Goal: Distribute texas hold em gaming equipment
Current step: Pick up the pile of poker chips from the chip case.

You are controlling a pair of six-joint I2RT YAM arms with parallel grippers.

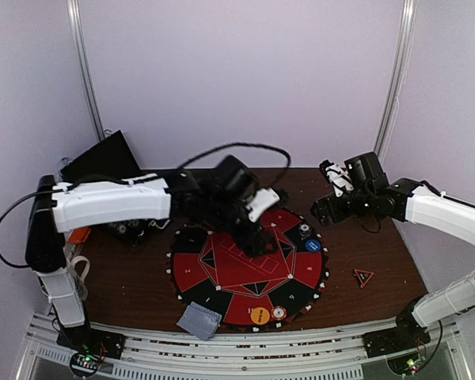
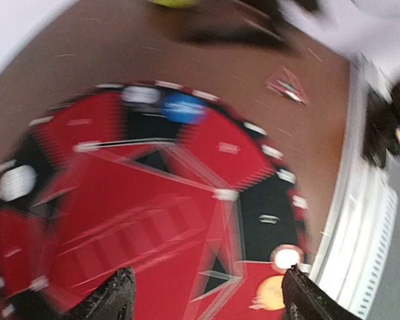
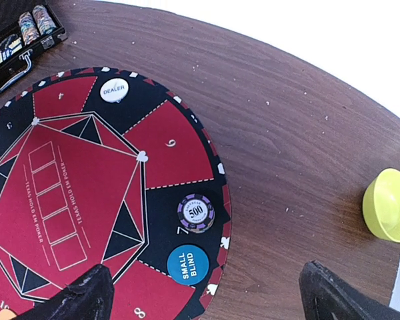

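Wooden table (image 3: 307,133); purple-striped chip (image 3: 196,213) marked 500.

**What the desk (image 3: 287,133) holds, by count**

One round mat (image 3: 73,200). Three buttons: white disc (image 3: 114,90), blue disc (image 3: 187,265), orange disc (image 1: 260,315). Two chip stacks (image 3: 196,212). One pile of grey-blue cards (image 1: 199,321), too blurred to count. One yellow bowl (image 3: 389,204), one chip case (image 3: 20,47), one red triangle (image 1: 362,276).

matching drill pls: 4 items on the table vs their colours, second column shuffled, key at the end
Items:
1. dealer button
2. small blind button
3. 500 chip
4. bowl

Colours:
A. yellow
B. purple with a striped edge
C. white
D. blue

Pairs: 1-C, 2-D, 3-B, 4-A
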